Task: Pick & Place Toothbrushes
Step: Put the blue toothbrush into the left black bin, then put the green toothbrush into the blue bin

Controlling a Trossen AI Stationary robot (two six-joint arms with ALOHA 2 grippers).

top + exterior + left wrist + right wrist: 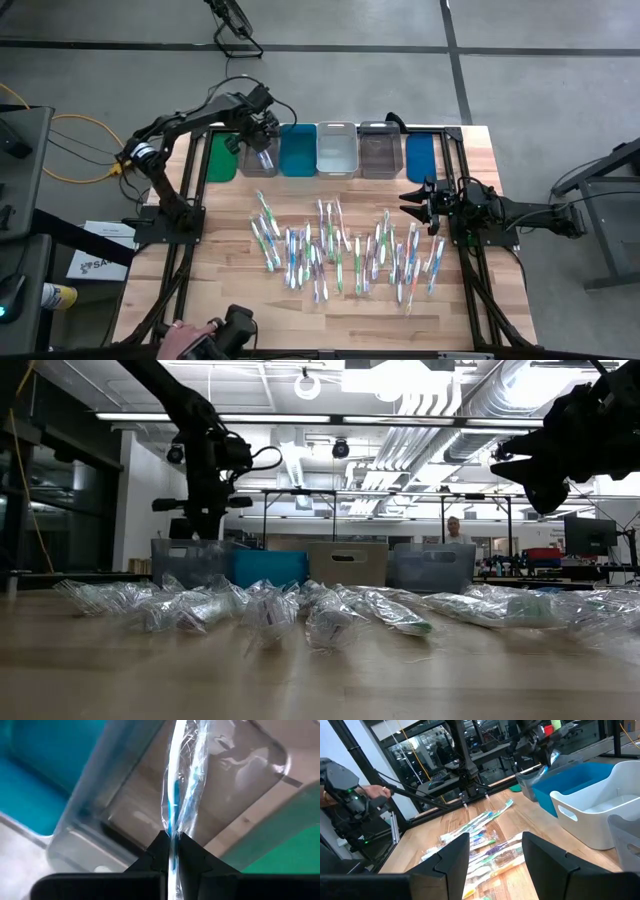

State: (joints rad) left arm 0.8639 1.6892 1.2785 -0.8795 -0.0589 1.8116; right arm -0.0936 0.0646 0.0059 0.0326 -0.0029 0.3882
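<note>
Holding a wrapped blue toothbrush (173,810) pinched between my left tool's (171,851) fingers, I hang over the clear bin (260,158) at the far edge of the bench (230,285). That bin sits between the green bin (220,160) and the teal bin (298,152). In my left wrist view the toothbrush in its crinkled clear wrapper points down toward the bin's floor — the fingers are closed tight on it near one end.

My right tool (408,197) waits above the bench's right side, near the blue bin (420,155), its fingers (452,852) standing wide with nothing between them.

The other toothbrushes (340,250) lie scattered across the middle of the bench in their wrappers — blue, green and purple handles mixed, many overlapping. The white bin (337,150) and grey bin (379,150) complete the row between teal and blue.

A person's hand (178,340) shows at the bench's near edge, beside a dark device (232,328).
</note>
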